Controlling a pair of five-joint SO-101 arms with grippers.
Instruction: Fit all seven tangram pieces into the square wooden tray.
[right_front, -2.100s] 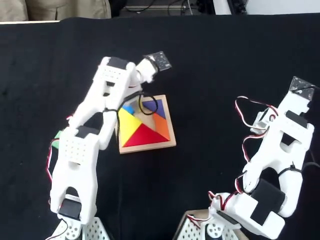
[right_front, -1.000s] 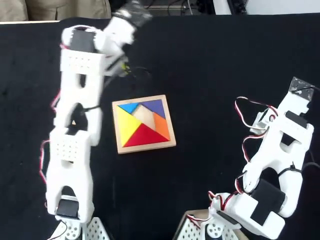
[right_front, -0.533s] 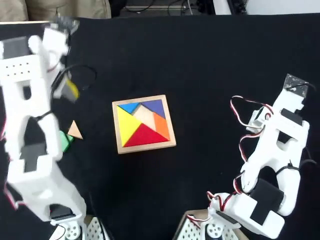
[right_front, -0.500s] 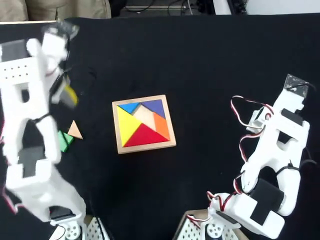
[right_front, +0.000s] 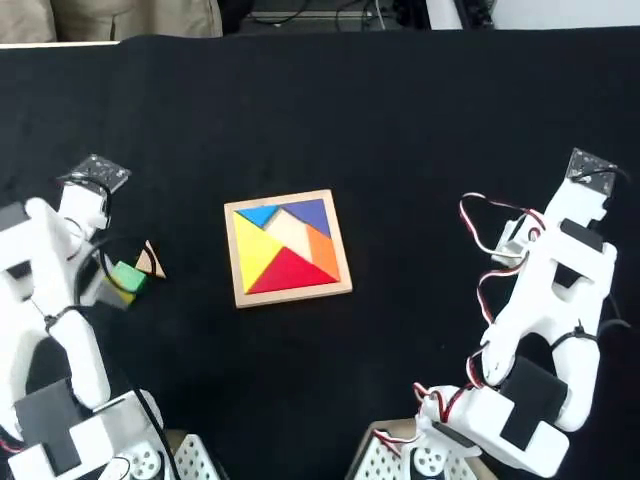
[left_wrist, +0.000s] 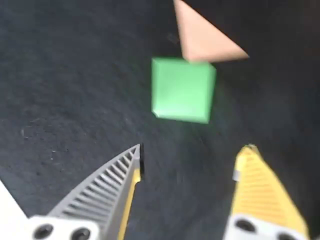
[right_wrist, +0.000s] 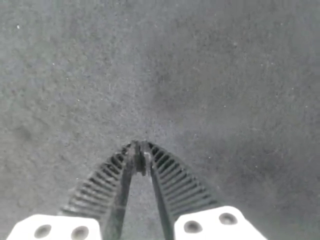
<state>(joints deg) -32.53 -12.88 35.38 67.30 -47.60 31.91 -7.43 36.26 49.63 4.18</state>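
Black cloth desk (right_front: 450, 120), square wooden tray (right_front: 300, 291) at centre, five coloured pieces (right_front: 258, 250) in, bare wood between. Right hand (right_wrist: 142, 147) pinched closed on nothing; left hand (left_wrist: 190, 150) spread open over the green square (left_wrist: 182, 90), tan triangle (left_wrist: 202, 35) touching its edge.

No readable text, label, brand, number or sign anywhere, neither on the wooden tray (right_front: 297, 294) nor on the tangram pieces (right_front: 257, 250).

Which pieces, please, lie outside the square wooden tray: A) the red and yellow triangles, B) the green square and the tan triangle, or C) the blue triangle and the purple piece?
B: the green square and tan triangle lie on the black cloth, off the tray.
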